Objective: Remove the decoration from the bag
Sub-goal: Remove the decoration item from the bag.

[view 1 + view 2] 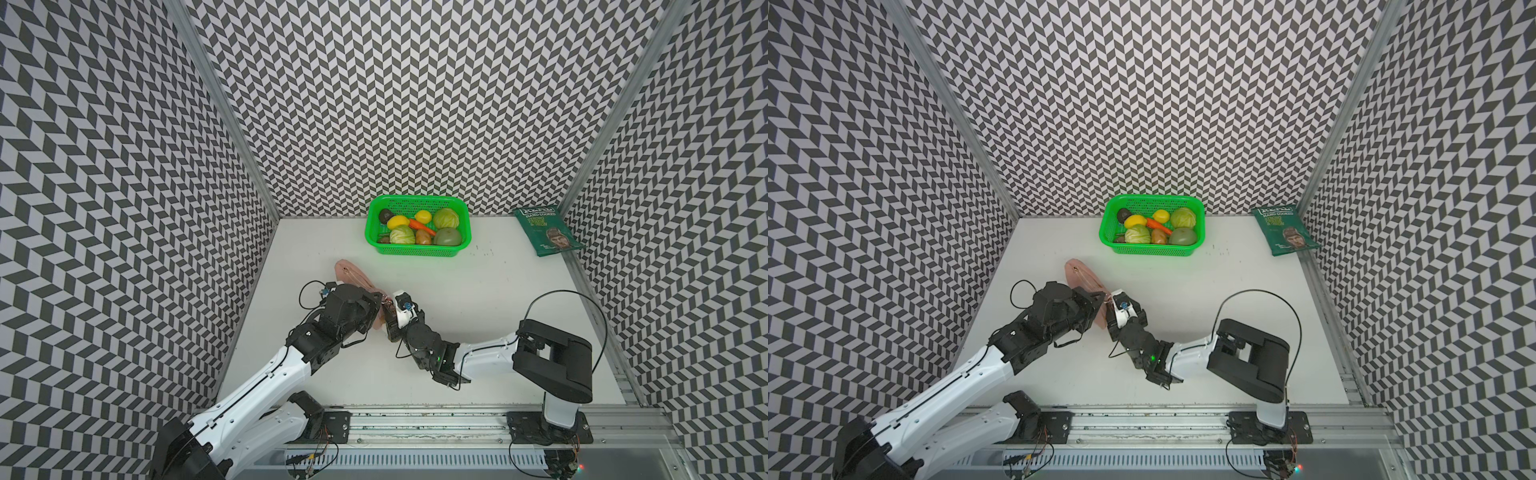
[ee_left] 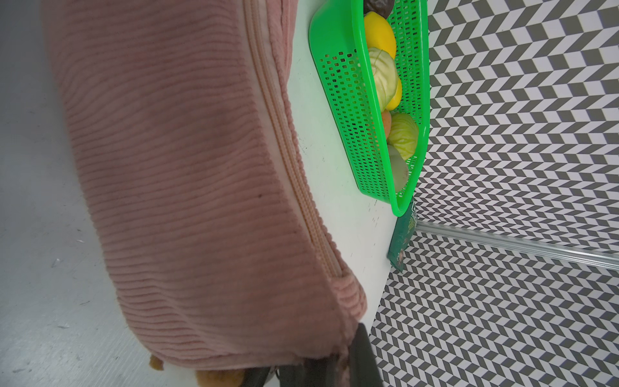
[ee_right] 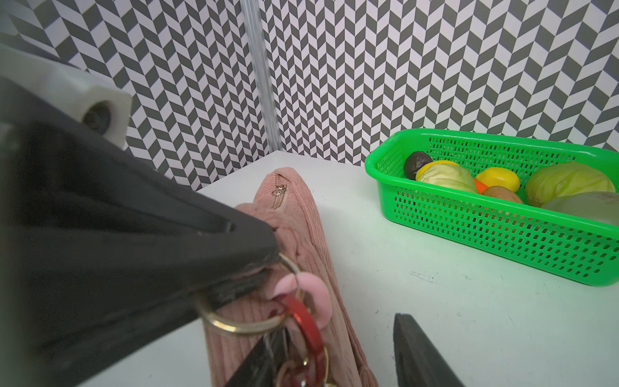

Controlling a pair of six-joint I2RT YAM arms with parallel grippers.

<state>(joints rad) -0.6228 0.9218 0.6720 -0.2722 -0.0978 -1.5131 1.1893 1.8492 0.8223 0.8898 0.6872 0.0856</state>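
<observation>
While left gripper (image 3: 268, 261) clamps the bag (image 3: 301, 217), decoration (image 3: 304, 321) (its chain) hangs between right gripper's (image 3: 335, 355) parted jaws.

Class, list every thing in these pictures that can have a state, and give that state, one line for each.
Bag: zip shut, one end clamped.
Charm's chain: hooked to the bag, not yet removed.
Left end effector: shut on the bag's end.
Right end effector: open, chain beside one finger.
Basket: upright, filled with toy vegetables.
Crisp packet: lying face up.
</observation>
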